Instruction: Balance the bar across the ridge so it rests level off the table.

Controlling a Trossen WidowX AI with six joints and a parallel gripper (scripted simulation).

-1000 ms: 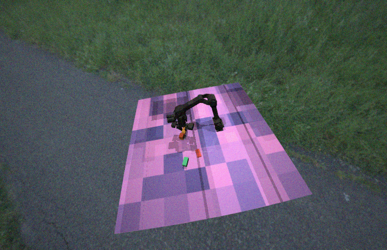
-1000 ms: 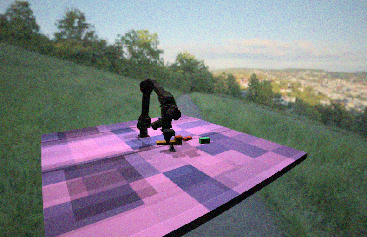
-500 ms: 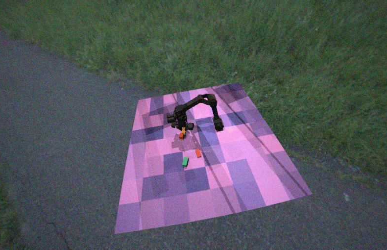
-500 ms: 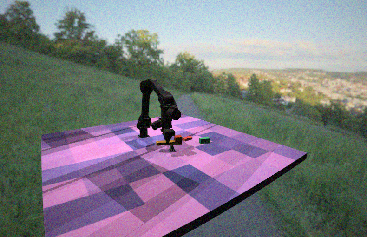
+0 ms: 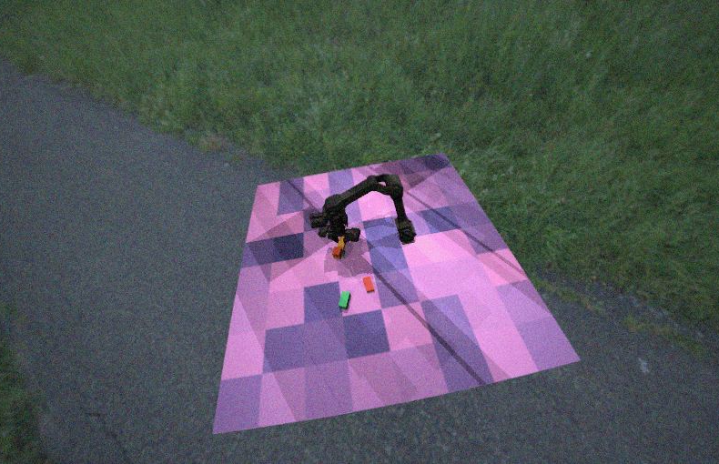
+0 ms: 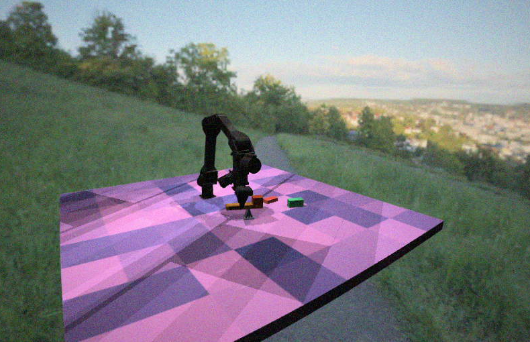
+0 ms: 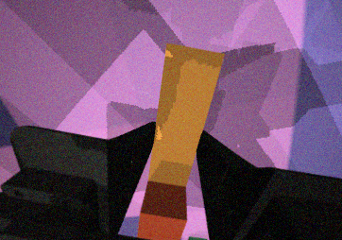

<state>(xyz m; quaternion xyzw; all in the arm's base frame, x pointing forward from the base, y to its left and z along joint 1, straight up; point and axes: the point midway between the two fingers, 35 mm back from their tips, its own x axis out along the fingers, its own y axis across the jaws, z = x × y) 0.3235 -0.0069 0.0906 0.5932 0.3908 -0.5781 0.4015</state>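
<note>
We count one arm [image 6: 217,133] with one hand [image 6: 242,198], one orange-yellow bar [image 6: 238,206] (with a darker orange block at one end), one small dark ridge [image 6: 248,214], one flat red block [image 6: 270,199], one green block [image 6: 295,202], all on one bench [image 6: 354,237].

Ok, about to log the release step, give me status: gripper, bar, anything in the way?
Gripper shut on the bar. Bar roughly level over the ridge, off the table. Red block, green block stand apart.

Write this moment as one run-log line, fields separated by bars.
pincer: shut on bar | bar: level above ridge | release: not yet
</note>
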